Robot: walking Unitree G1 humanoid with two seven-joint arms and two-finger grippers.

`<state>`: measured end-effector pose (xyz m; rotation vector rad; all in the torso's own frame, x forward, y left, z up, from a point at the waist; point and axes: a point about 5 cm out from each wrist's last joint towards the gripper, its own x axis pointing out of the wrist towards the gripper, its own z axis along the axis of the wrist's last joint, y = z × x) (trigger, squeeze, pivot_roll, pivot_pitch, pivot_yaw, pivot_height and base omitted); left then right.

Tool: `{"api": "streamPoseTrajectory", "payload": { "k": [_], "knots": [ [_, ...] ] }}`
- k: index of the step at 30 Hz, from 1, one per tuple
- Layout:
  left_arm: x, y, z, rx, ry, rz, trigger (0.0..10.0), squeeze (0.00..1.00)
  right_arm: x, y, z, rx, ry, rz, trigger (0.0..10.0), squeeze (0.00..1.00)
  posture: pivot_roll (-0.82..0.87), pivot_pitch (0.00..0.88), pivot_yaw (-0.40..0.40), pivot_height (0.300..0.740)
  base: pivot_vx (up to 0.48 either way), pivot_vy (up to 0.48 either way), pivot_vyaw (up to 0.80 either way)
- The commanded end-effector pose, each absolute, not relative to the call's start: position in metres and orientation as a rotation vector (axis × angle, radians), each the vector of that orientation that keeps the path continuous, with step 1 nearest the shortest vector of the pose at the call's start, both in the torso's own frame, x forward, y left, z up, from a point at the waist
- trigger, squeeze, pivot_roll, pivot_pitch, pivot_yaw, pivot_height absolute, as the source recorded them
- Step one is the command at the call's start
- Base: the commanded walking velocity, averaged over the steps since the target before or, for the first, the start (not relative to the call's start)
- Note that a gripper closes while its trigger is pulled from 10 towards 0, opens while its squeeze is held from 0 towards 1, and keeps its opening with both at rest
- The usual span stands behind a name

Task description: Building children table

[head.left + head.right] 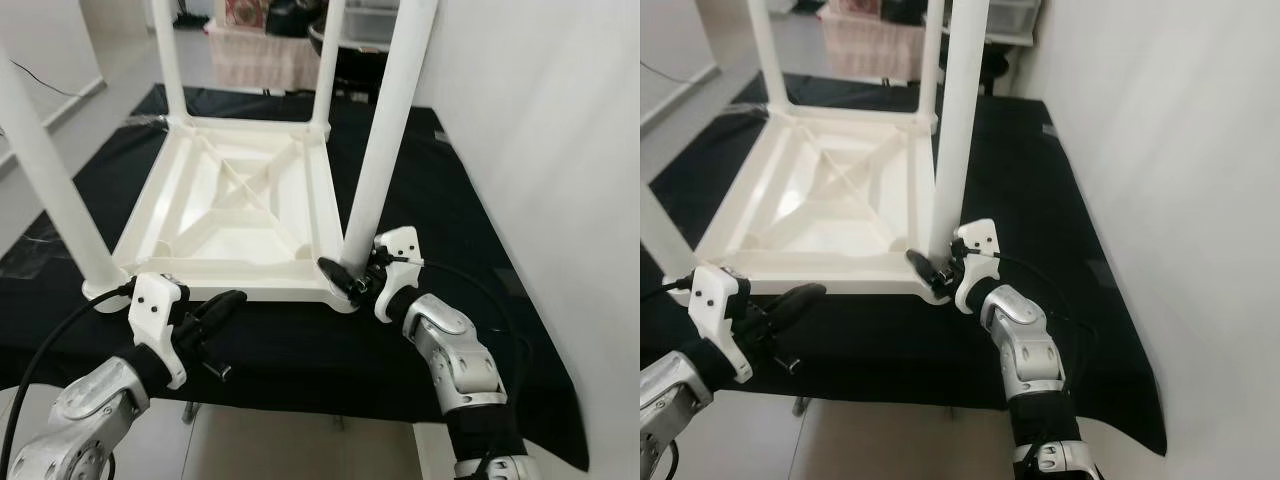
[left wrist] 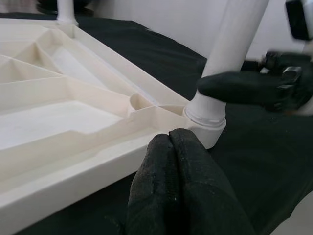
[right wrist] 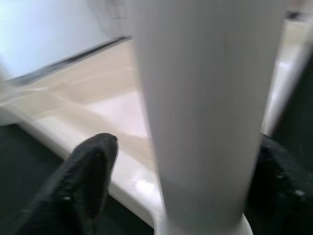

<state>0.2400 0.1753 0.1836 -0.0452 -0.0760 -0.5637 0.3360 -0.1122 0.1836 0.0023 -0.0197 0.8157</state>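
A white plastic children's table (image 1: 230, 215) lies upside down on a black cloth, its legs pointing up. My right gripper (image 1: 350, 272) is open at the foot of the near right leg (image 1: 385, 140). One black finger (image 3: 85, 178) sits on each side of the leg (image 3: 205, 112), and the left one stands a little off it. My left gripper (image 1: 232, 298) is shut on nothing, hovering just before the tabletop's front rim (image 2: 73, 166). In the left wrist view its fingertips (image 2: 171, 142) point at the leg's socket (image 2: 205, 120). The near left leg (image 1: 55, 180) stands in its corner.
The black cloth (image 1: 300, 350) covers a work surface whose front edge lies just below my grippers, with floor (image 1: 300, 440) beneath. A white wall (image 1: 560, 120) closes in on the right. Two far legs (image 1: 170, 60) rise at the back, with furniture and a pink fabric piece (image 1: 265, 55) behind.
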Motion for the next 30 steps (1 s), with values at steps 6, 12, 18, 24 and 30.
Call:
{"api": "streamPoseTrajectory", "payload": {
  "k": [6, 12, 18, 24, 30],
  "knots": [
    [0.239, 0.173, 0.181, -0.049, -0.072, -0.564, 10.0, 0.0, 0.348, -0.124, 0.213, -0.16, -0.072, 1.123, 10.0, 0.0, 0.06, 0.159, -0.11, 0.74, 0.0, 0.0, 0.0],
    [0.237, 0.173, 0.18, -0.048, -0.069, -0.563, 10.0, 0.0, 0.373, -0.126, 0.227, -0.17, 0.017, 1.247, 10.0, 0.0, 0.08, 0.155, -0.117, 0.74, 0.0, 0.0, 0.0],
    [0.236, 0.172, 0.179, -0.048, -0.066, -0.561, 10.0, 0.0, 0.379, -0.117, 0.225, -0.095, 0.073, 1.262, 1.8, 0.0, 0.11, 0.153, -0.121, 0.74, 0.0, 0.0, 0.0],
    [0.235, 0.171, 0.179, -0.047, -0.065, -0.561, 10.0, 0.0, 0.379, -0.123, 0.225, -0.051, 0.093, 1.315, 0.0, 0.0, 0.11, 0.158, -0.128, 0.74, 0.0, 0.0, 0.0],
    [0.235, 0.17, 0.18, -0.049, -0.067, -0.561, 10.0, 0.0, 0.379, -0.132, 0.224, -0.052, 0.089, 1.335, 0.0, 0.0, 0.1, 0.158, -0.122, 0.74, 0.0, 0.0, 0.0]
  ]
}}
